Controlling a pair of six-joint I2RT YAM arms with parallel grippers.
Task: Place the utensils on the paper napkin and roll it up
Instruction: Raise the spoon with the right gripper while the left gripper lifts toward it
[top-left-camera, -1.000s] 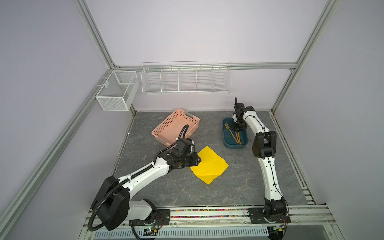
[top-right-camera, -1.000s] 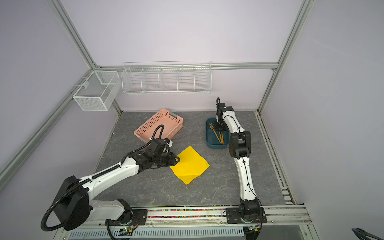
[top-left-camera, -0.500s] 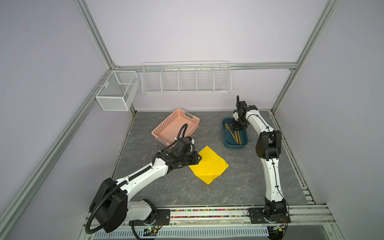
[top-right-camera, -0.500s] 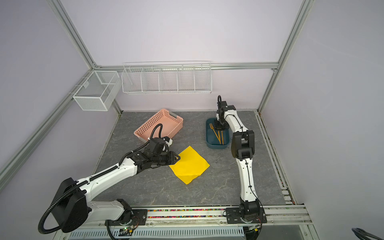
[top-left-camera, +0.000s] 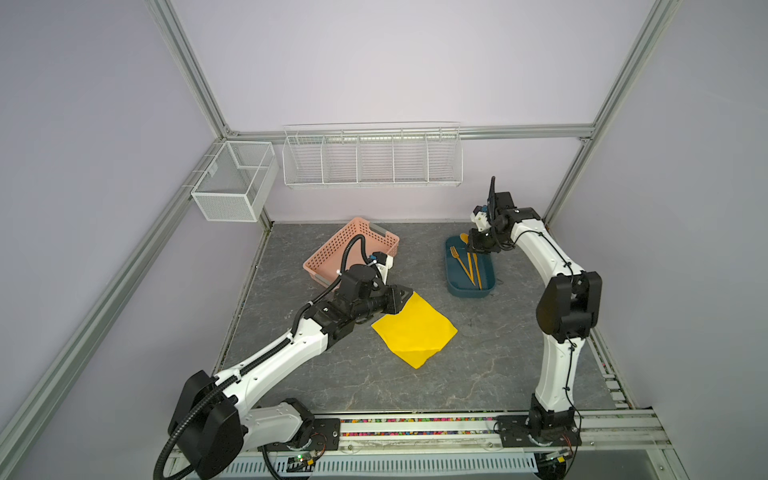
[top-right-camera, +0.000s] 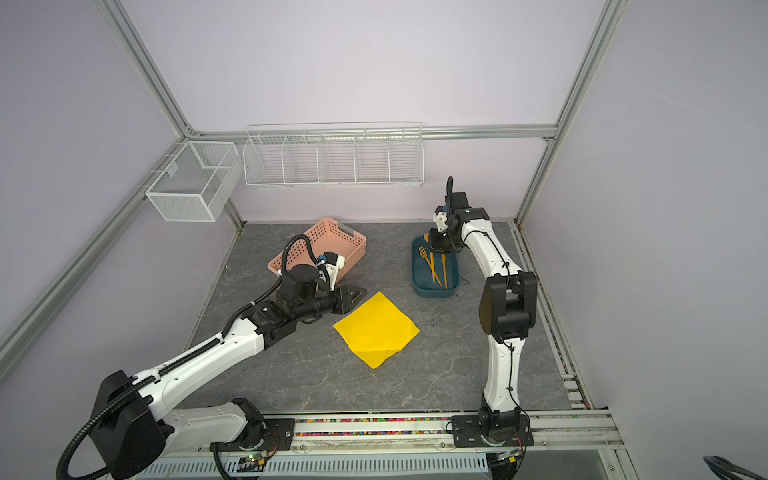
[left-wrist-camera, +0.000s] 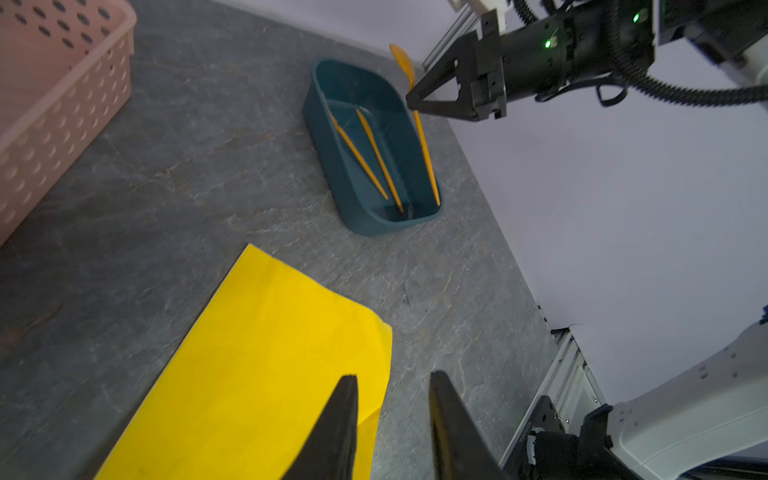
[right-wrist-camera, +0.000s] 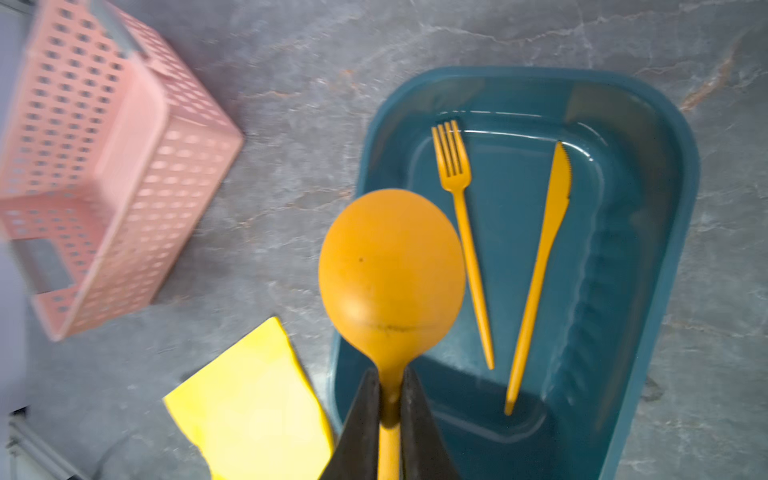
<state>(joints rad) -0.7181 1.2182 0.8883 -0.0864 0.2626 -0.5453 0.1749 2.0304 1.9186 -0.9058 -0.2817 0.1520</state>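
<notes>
Three orange utensils (right-wrist-camera: 390, 257) are counted: one fork (right-wrist-camera: 456, 179), one knife (right-wrist-camera: 557, 195) and one spoon (right-wrist-camera: 392, 299). One yellow paper napkin (top-left-camera: 415, 328) and one grey desk (top-left-camera: 478, 365) are counted. One dark blue tub (top-left-camera: 467, 291) and one pink perforated basket (top-left-camera: 332, 257) are also counted. Two white wire holders are found: one mesh box (top-left-camera: 226, 203) and one long rack (top-left-camera: 372, 166), in which five compartments are counted. Two arms are present, a left arm (top-left-camera: 282, 357) and a right arm (top-left-camera: 552, 266). One hand is carried by each: a left hand (left-wrist-camera: 392, 376) and a right hand (right-wrist-camera: 390, 370).
</notes>
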